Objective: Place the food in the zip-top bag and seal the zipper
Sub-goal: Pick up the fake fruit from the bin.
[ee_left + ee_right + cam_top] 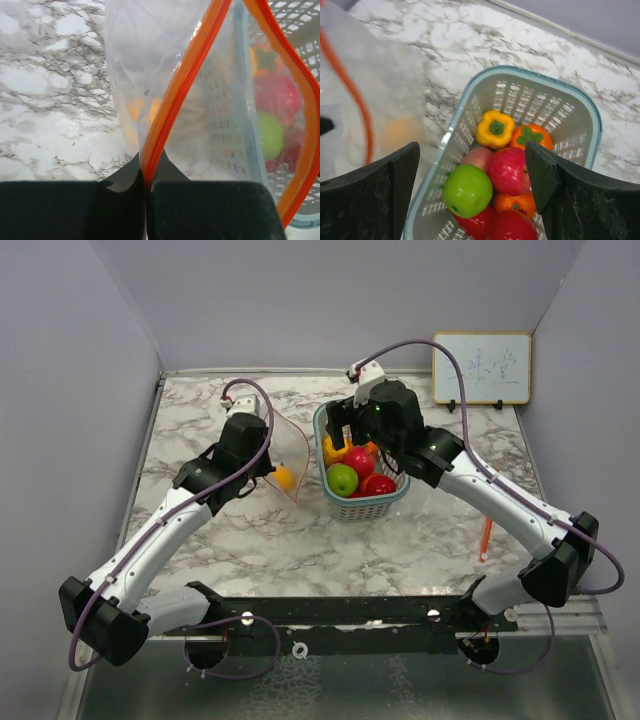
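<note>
Zip-top bag (pixel 288 452) on edge, mouth seemingly toward basket (pixel 366 510)

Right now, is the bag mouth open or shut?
Open. On the bag, the orange zipper strips spread apart above the left gripper, pinching one end; an orange fruit sits inside.

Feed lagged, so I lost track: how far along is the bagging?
Done: one orange toy fruit sits inside the clear crinkly zip-top bag. In hand: the left gripper pinches its red-orange zipper strip; the right gripper hangs open over the teal mesh basket. Left: the basket's red, green, yellow fruits, then sealing.
</note>
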You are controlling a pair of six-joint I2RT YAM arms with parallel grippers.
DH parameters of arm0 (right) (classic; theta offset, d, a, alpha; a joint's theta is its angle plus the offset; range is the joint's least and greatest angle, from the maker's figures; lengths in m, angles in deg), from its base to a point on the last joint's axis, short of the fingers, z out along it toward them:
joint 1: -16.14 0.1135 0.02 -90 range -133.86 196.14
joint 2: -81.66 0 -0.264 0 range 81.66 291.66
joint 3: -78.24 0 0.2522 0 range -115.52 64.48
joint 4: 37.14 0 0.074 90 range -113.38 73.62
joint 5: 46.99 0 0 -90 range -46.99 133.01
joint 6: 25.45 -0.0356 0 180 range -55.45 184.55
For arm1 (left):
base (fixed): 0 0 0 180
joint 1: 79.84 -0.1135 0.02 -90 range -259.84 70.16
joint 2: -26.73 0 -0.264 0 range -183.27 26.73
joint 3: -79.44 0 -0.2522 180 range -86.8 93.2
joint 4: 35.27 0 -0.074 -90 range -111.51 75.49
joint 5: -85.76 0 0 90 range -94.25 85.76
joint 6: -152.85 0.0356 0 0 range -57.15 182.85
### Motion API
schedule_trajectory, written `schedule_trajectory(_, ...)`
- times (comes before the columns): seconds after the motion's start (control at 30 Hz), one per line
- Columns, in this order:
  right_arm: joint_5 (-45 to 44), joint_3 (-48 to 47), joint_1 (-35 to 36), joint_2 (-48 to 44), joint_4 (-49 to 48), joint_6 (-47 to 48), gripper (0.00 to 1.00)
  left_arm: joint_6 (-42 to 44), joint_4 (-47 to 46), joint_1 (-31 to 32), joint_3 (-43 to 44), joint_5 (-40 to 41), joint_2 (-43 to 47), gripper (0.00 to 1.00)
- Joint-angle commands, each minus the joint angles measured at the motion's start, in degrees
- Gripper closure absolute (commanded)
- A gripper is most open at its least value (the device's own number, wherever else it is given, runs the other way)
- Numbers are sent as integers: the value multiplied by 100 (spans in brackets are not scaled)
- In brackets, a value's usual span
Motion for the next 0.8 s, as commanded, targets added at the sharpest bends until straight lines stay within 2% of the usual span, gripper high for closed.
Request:
schedule_trajectory(0.0, -246, -13, -356, 417, 581, -483, 15, 132, -22, -44, -231, 588, 479, 100)
schedule_trajectory(0.27, 507, 299, -929, 1324, 427, -770, 12, -218, -1077, -56, -1160, -374, 569, 100)
schedule_trajectory(0.6, 349, 436, -1002, 2137, 422, -875, 11, -69, -1400, -63, -1270, -389, 458, 100)
schedule_trajectory(0.67, 373, 487, -998, 2214, 397, -894, 13, -75, -1405, -65, -1269, -432, 433, 100)
schedule_trajectory(0.77, 311, 550, -998, 2234, 402, -925, 22, -76, -1424, -74, -1272, -458, 408, 100)
